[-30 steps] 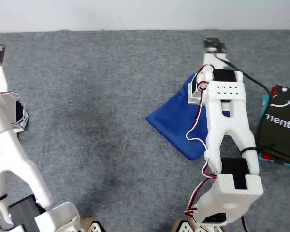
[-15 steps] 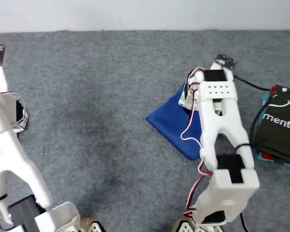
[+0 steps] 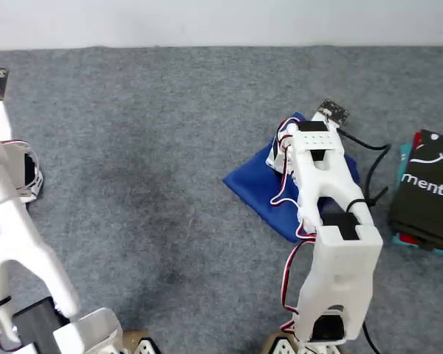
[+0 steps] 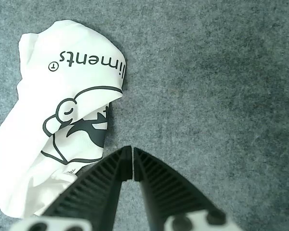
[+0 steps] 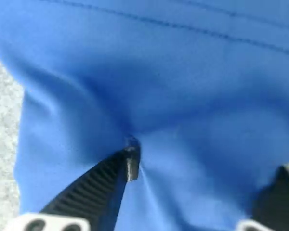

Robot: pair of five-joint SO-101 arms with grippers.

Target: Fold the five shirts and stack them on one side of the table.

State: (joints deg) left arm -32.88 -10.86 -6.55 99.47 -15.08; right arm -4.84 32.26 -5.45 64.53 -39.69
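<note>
A blue shirt (image 3: pixel 260 186) lies folded on the grey table right of centre. My right arm (image 3: pixel 315 151) reaches over its far part. In the right wrist view my right gripper (image 5: pixel 207 173) is open, one fingertip (image 5: pixel 130 162) pressed into the creased blue shirt (image 5: pixel 173 77), with the other at the frame's edge. At the left edge of the table a crumpled white shirt (image 3: pixel 27 174) with a black print lies beside my left arm (image 3: pixel 15 228). My left gripper (image 4: pixel 133 164) is shut with nothing in it, hovering just beside the white shirt (image 4: pixel 58 110).
A stack of folded shirts (image 3: pixel 430 195), black on top with teal and red beneath, sits at the table's right edge. Grey felt (image 3: pixel 148 155) covers the table between the arms. Black cables (image 3: pixel 369 158) run from the right arm's wrist.
My right arm's wrist has swung left and a little toward the front, staying over the blue shirt's far part. The left arm and the white shirt have not moved.
</note>
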